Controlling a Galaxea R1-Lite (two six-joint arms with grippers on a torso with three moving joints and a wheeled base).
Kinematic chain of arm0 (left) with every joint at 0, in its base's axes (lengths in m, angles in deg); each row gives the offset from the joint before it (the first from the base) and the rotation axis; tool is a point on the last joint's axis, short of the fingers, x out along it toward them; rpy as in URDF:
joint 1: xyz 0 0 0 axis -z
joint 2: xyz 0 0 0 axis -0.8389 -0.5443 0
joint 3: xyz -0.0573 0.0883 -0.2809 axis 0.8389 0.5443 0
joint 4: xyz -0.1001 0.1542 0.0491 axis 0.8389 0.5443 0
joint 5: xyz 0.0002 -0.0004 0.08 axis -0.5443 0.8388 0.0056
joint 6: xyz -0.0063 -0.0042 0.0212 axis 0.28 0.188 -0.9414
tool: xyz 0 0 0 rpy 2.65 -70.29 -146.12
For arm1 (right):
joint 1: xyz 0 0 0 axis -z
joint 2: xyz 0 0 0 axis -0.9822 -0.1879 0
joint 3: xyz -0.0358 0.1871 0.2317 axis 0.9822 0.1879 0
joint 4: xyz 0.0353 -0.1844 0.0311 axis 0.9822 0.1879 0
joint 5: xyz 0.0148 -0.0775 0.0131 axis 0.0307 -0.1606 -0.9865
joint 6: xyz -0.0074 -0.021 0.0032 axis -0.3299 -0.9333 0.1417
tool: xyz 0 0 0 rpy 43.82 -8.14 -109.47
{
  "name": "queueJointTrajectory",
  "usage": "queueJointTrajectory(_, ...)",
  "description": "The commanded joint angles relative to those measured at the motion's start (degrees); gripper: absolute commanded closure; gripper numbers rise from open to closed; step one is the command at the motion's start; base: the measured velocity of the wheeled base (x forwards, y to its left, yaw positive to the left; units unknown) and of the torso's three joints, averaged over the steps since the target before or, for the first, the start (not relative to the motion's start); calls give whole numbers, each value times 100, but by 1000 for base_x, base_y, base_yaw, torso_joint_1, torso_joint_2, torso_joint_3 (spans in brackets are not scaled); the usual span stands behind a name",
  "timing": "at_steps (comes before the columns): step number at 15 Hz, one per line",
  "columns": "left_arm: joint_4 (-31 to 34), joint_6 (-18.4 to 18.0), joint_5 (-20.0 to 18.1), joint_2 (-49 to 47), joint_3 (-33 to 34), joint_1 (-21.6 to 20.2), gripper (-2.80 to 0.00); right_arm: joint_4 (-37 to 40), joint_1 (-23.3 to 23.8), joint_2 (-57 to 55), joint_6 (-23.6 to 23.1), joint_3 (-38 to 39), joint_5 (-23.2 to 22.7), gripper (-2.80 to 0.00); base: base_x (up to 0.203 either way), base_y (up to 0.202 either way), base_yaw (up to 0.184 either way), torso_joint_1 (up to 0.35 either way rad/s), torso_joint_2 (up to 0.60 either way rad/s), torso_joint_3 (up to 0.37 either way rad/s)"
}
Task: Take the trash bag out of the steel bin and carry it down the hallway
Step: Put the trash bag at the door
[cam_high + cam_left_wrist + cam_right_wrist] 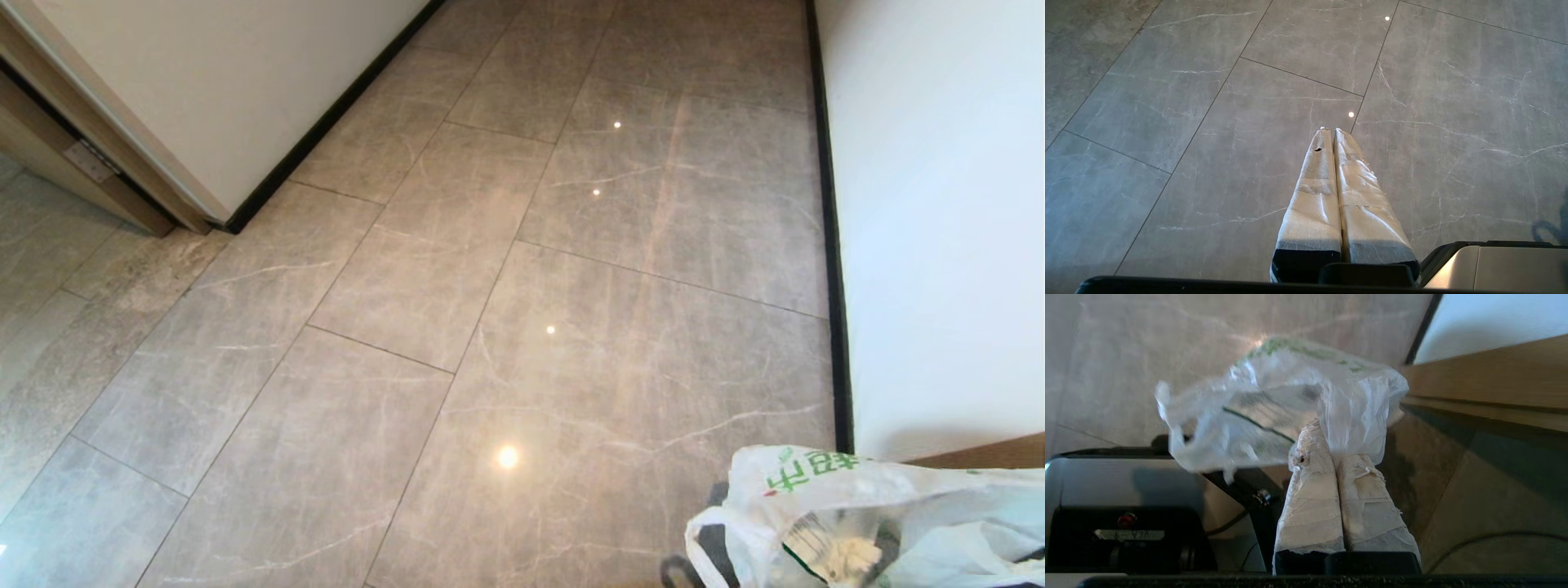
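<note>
Glossy marble-look hallway (522, 269), white walls (939, 229)

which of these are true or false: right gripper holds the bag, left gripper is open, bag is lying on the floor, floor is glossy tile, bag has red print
1. The right gripper holds the bag. True.
2. The left gripper is open. False: its fingers are pressed together, holding nothing.
3. The bag lies on the floor. False: it hangs from the right gripper, off the floor.
4. The floor is glossy tile. True: lights reflect in it.
5. The bag has red print. False: the print is green.
</note>
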Motion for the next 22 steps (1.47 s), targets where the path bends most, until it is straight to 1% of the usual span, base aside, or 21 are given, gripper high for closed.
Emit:
queueJointTrajectory(1,0,-2,2,0,0,0,0,-73,-6,-1467,-10,-196,117,0,0,0,0,0,0,0)
queueJointTrajectory(3,0,6,2,0,0,0,0,-591,-38,-2375,-56,-248,199,0,0,0,0,0,0,0)
queueJointTrajectory(6,0,6,2,0,0,0,0,-1976,-61,-3753,-142,-302,232,0,0,0,0,0,0,0)
queueJointTrajectory(9,0,6,2,0,0,0,0,-3058,-72,-4834,-371,-407,237,0,0,0,0,0,0,0)
queueJointTrajectory(11,0,-2,2,0,0,0,0,-3663,-100,-5327,-461,-514,183,0,0,0,0,0,0,0)
queueJointTrajectory(15,0,6,2,0,0,0,0,-4963,-250,-6285,-495,-657,94,0,0,0,0,0,0,0)
queueJointTrajectory(16,0,-2,2,0,0,0,0,-5228,-280,-6465,-502,-730,82,0,0,0,0,0,0,0)
queueJointTrajectory(17,0,5,2,0,0,0,0,-5326,-300,-6611,-508,-824,78,0,0,0,0,0,0,0)
queueJointTrajectory(20,0,-2,2,0,0,0,0,-5443,-301,-6795,-507,-876,72,0,0,0,0,0,0,0)
queueJointTrajectory(21,0,6,2,0,0,0,0,-5448,-301,-6814,-507,-882,8,-280,0,0,0,0,0,0)
queueJointTrajectory(22,0,5,2,0,0,0,0,-5443,-301,-6802,-507,-894,-48,-280,0,0,0,0,0,0)
